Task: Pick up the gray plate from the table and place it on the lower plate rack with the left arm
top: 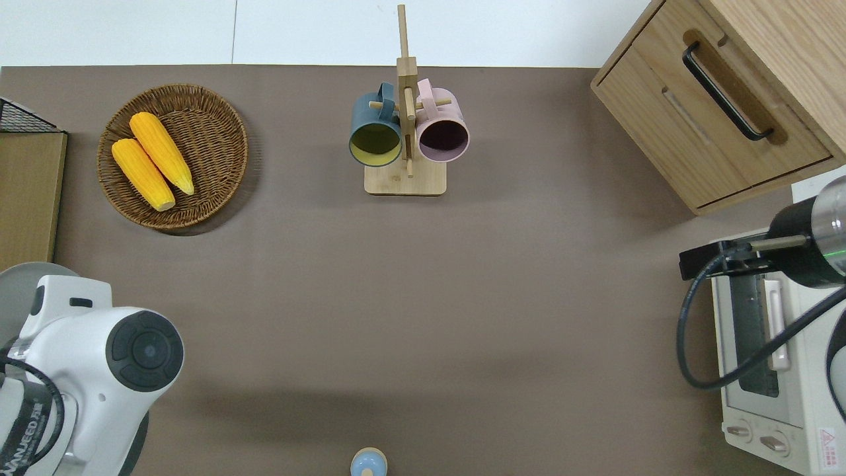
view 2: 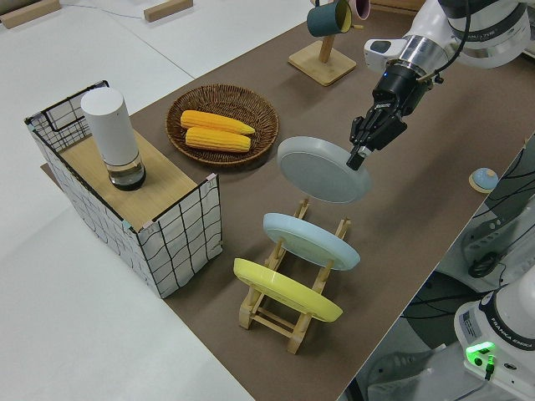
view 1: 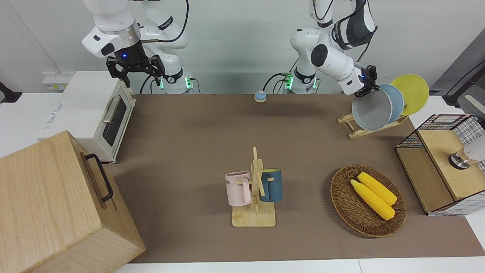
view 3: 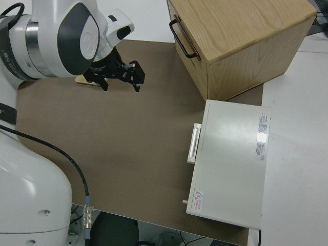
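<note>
L gripper (view 2: 361,155) is clamped on the rim of the gray plate (view 1: 371,110), holding it tilted in the air just above the rack (view 2: 288,302), at the rack's end toward the middle of the table. R gripper (view 1: 134,68) is parked, fingers spread apart, nothing in them.

Rack sits near the robots at the L arm's end of the table. It already carries a yellow plate (view 2: 286,289) in the slot nearest the table's side edge and a blue plate (view 2: 311,240) in the next one in; the side view shows the gray plate clear of the blue one, not yet seated between pegs.

Handling, as a guess: plate looks rigid and glazed, so prob. slick and breakable, moderate weight. An edge pinch puts all the weight out to one side, so it may swing or slip if moved fast. The rim is the only workable hold; the grip sits at the upper edge, leaving the lower edge free to enter a slot. Lower slowly, keep the tilt matched to the other plates, avoid knocking the blue one.

Farther out: basket (view 1: 368,200) w/ two corn cobs (view 1: 373,194), and the mug tree (view 1: 255,193) mid-table.
</note>
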Robot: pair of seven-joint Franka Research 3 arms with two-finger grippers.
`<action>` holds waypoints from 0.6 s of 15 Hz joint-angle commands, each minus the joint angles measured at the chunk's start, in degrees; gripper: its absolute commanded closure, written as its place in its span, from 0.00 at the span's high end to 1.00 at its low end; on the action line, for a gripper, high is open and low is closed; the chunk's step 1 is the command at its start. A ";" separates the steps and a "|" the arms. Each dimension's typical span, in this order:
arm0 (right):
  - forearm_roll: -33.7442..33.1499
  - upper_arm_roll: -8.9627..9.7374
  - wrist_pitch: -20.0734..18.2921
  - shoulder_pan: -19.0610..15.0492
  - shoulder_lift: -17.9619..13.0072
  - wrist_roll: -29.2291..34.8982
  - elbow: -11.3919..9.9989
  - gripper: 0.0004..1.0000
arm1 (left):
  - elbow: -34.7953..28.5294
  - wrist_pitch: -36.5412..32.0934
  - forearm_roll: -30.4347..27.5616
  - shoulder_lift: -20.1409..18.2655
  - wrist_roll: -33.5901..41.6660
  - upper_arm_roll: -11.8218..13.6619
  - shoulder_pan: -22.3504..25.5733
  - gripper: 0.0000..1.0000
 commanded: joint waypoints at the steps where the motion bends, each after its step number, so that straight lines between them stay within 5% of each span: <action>1: 0.43 0.38 -0.83 -0.41 -0.14 0.01 0.35 0.99 | -4.16 1.19 1.65 -1.89 -3.51 -0.16 -1.83 0.00; 9: 0.43 0.29 -0.83 -0.41 -0.14 0.01 0.35 0.99 | -7.76 0.40 3.31 -2.94 -5.09 -0.77 -2.53 0.00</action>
